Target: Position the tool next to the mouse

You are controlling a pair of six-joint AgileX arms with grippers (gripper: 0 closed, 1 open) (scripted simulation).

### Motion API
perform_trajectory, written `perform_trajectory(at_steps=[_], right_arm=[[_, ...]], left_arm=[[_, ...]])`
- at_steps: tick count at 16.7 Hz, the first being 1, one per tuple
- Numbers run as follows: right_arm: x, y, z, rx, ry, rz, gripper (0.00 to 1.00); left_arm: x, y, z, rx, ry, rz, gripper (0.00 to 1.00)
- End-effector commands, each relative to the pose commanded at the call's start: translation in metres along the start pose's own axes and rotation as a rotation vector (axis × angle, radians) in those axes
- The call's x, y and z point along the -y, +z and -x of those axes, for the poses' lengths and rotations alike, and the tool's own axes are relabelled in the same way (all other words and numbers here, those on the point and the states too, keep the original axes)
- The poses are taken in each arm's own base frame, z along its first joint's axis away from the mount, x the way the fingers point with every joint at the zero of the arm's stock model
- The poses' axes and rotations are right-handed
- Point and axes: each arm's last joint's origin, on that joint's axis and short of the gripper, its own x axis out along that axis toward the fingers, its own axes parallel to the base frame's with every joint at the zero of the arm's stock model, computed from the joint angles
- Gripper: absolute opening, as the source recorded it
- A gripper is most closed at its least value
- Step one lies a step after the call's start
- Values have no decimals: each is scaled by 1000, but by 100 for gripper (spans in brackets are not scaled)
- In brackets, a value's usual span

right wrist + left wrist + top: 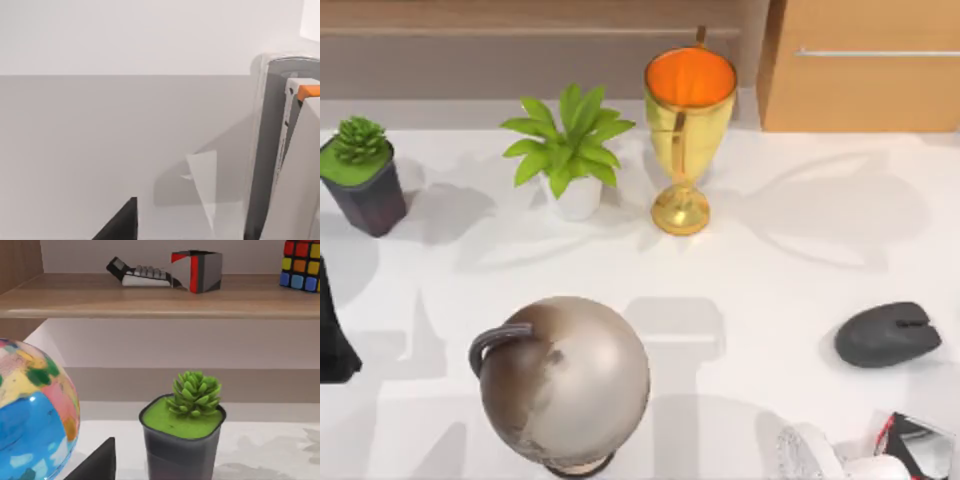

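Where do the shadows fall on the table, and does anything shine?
Top view: soft grey shadows spread beside the trophy, leafy plant and mouse; the globe has a dull sheen. Right wrist view: a pale reflected patch lies on the table.

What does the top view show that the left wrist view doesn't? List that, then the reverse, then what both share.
Top view's own: the mouse on the table's right, a gold trophy cup, a leafy plant in a white pot.
Left wrist view's own: a shelf with a calculator, a red-and-grey box and a colour cube.
Shared: the succulent in its dark pot.
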Motion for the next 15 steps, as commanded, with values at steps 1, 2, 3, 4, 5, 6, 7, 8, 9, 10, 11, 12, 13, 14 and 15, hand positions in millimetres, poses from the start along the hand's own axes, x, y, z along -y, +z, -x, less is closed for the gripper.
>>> perform_trajectory(at_steps=[1,2,3,4,5,6,7,8,9,10,11,12,13,14,15], right_arm=[[0,0,0,0,0,0,62],[0,0,0,0,0,0,55],[0,0,0,0,0,0,47],[0,0,0,0,0,0,40],[0,0,0,0,0,0,32],[0,0,0,0,0,0,25],[0,0,0,0,0,0,17],[0,0,0,0,0,0,10],[0,0,0,0,0,0,2],[0,0,0,0,0,0,0],[0,0,0,0,0,0,0],[0,0,0,0,0,0,0],[0,0,0,0,0,0,0],[0,0,0,0,0,0,0],[0,0,0,0,0,0,0]], left_arm=[[0,0,0,0,0,0,100],[0,0,0,0,0,0,100],[0,0,0,0,0,0,100],[0,0,0,0,0,0,100],[0,0,0,0,0,0,100],[0,0,0,0,0,0,100],[0,0,0,0,0,0,100],[0,0,0,0,0,0,100],[0,0,0,0,0,0,100],[0,0,0,0,0,0,100],[0,0,0,0,0,0,100],[0,0,0,0,0,0,100],[0,0,0,0,0,0,100],[0,0,0,0,0,0,100],[0,0,0,0,0,0,100]])
